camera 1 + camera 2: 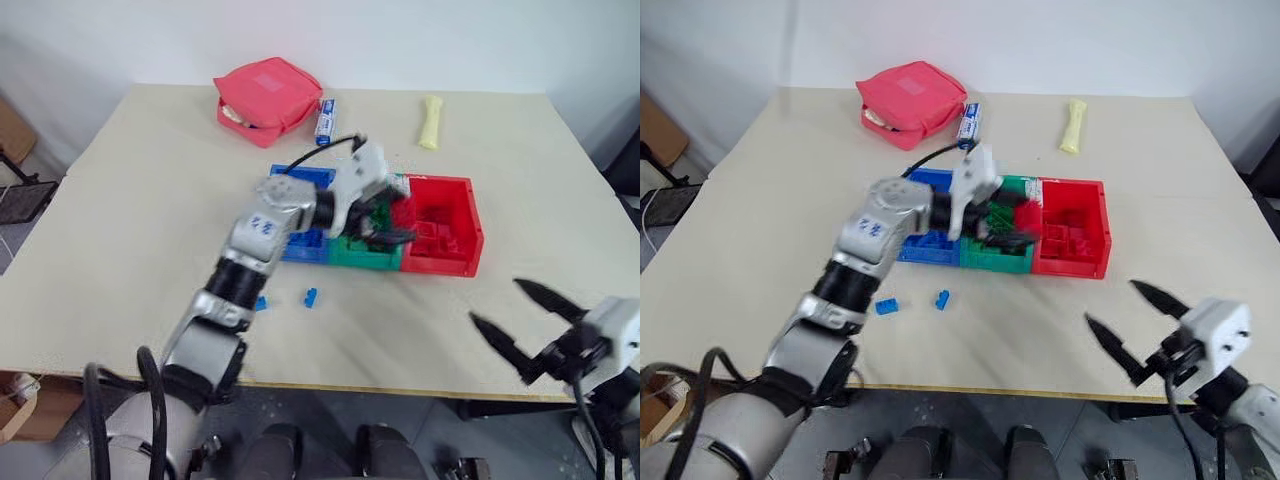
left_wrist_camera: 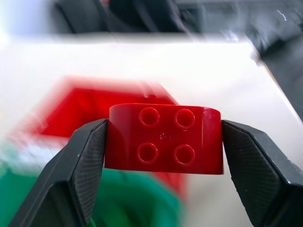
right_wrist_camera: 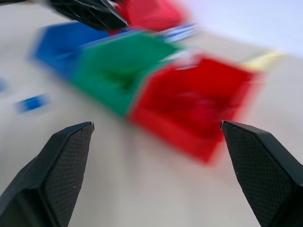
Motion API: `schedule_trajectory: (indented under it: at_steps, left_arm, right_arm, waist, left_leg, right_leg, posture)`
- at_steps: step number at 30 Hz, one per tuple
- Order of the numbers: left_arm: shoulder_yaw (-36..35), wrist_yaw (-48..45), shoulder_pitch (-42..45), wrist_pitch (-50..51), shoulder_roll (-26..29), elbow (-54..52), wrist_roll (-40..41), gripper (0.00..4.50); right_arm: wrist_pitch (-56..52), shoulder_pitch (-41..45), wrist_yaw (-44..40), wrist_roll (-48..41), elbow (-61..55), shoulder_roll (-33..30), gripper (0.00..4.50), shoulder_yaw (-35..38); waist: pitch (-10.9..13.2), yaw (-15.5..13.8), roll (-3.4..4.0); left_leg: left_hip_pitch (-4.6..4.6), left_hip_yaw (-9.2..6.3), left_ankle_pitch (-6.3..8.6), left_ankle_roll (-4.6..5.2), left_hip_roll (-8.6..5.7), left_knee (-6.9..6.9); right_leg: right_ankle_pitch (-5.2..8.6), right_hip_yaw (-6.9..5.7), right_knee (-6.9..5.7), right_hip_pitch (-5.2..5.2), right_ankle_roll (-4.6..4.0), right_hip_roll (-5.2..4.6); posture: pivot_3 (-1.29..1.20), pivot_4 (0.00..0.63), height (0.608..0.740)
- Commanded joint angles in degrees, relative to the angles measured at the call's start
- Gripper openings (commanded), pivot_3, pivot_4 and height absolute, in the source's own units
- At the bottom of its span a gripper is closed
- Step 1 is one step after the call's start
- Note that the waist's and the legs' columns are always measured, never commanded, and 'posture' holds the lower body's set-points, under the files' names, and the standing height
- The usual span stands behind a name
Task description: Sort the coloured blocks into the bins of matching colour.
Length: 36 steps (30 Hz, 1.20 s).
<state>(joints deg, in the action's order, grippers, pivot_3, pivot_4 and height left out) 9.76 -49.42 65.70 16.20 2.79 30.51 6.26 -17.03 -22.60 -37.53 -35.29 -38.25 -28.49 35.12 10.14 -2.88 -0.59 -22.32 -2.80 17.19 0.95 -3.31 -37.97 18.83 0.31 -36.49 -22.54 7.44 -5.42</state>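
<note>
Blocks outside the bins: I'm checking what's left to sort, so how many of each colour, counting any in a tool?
Small blue studded plastic blocks on the beige table: 2
Red studded plastic block held in the left tool: 1
Green, in view: 0
Total: 3

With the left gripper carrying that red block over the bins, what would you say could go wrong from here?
1. The left gripper pinches the red block only by its ends; it could slip out.
2. It hangs over the green bin, just short of the red bin, so an early release might missort it.
3. Two blue blocks on the table lie near that arm and might get swept aside.
</note>
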Motion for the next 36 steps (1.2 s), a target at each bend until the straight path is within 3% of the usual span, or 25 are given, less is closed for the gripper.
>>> schedule_trajectory:
  at_steps: [1,6,7,9,16,21,26,31,36]
  left_arm:
    - [-2.63,7.78,5.93,-9.81,-3.91,12.64,-1.17,3.42]
    - [-3.93,13.59,15.22,-17.39,-9.76,33.49,-3.24,3.42]
    - [-3.61,13.95,15.92,-18.25,-9.88,35.26,-4.09,3.77]
    - [-3.93,13.95,16.69,-20.23,-10.1,37.48,-4.58,4.38]
    - [-4.73,10.9,15.53,-24.15,-7.99,37.73,-5.24,4.45]
    - [-5.57,-1.56,8.63,-24.43,-1.51,28.28,-2.27,4.45]
    - [-6.92,-14.84,-6.4,-20.58,10.42,7.81,2.96,4.45]
    - [-11.94,-21.04,-21.61,-3.53,25.07,-15.85,12.5,4.45]
    - [-18.7,-22.84,-35.55,-0.33,36.15,-26.61,16.94,4.45]
  right_arm:
    - [2.04,0.03,4.06,0.2,-0.77,1.42,4.5,3.36]
    - [4.11,-4.14,5.98,1.25,-4.19,4.5,4.5,3.45]
    - [4.45,-4.85,6.33,1.45,-5.09,5.08,4.5,3.06]
    - [4.85,-5.73,7.12,1.46,-6.38,6.17,4.5,2.51]
    - [5.46,-6.41,7.25,1.52,-7.88,6.74,4.5,-0.05]
    - [5.3,-4.42,2.87,1.22,-6.1,2.81,4.5,-3.06]
    - [4.45,0.23,-4.34,0.78,-2.71,-4.74,4.5,-7.45]
    - [4.8,8.66,-12.5,0.01,2.65,-11.56,4.5,-12.95]
    - [3.92,16.72,-19.88,-0.38,8.59,-15.69,4.5,-18.52]
  waist:
    - [0.0,0.02,0.01]
    - [0.02,-0.04,-0.04]
    - [0.02,-0.03,-0.04]
    - [0.02,0.3,-0.03]
    - [0.02,0.56,-0.03]
    - [-0.01,1.53,0.03]
    - [-0.05,2.56,0.09]
    - [-0.04,2.97,0.08]
    - [-0.06,2.11,0.11]
  left_leg:
    - [0.01,0.08,0.01,0.02,-0.02,0.03]
    - [0.01,0.26,0.03,0.07,-0.04,0.1]
    - [0.01,0.27,0.04,0.1,-0.05,0.1]
    - [0.01,0.35,0.07,0.15,-0.08,0.1]
    - [0.02,0.4,0.08,0.16,-0.07,0.1]
    - [0.05,0.39,0.07,0.15,-0.06,0.11]
    - [0.09,0.37,0.05,0.08,0.03,0.17]
    - [0.04,0.18,0.06,0.04,0.1,0.14]
    - [0.05,-0.14,0.12,0.03,0.1,-0.01]
  right_leg:
    - [0.0,0.0,-0.02,-0.03,0.03,-0.01]
    - [0.02,-0.11,-0.03,-0.13,0.08,0.05]
    - [0.03,-0.11,-0.04,-0.14,0.1,0.04]
    - [0.03,-0.05,-0.04,-0.15,0.15,0.03]
    - [0.03,-0.02,-0.11,-0.2,0.16,0.04]
    - [0.03,-0.02,-0.36,-0.2,0.15,0.05]
    - [0.03,0.02,-0.44,-0.21,0.14,0.03]
    - [0.03,0.1,-0.4,-0.2,0.13,-0.16]
    - [0.03,0.11,0.06,0.07,0.09,-0.31]
  posture:
    - [0.0,0.15,0.74]
    - [0.0,0.15,0.74]
    - [0.0,0.15,0.74]
    - [0.0,0.15,0.74]
    - [0.0,0.15,0.74]
    - [0.0,0.15,0.74]
    - [0.0,0.15,0.74]
    - [0.0,0.15,0.74]
    - [0.0,0.15,0.74]
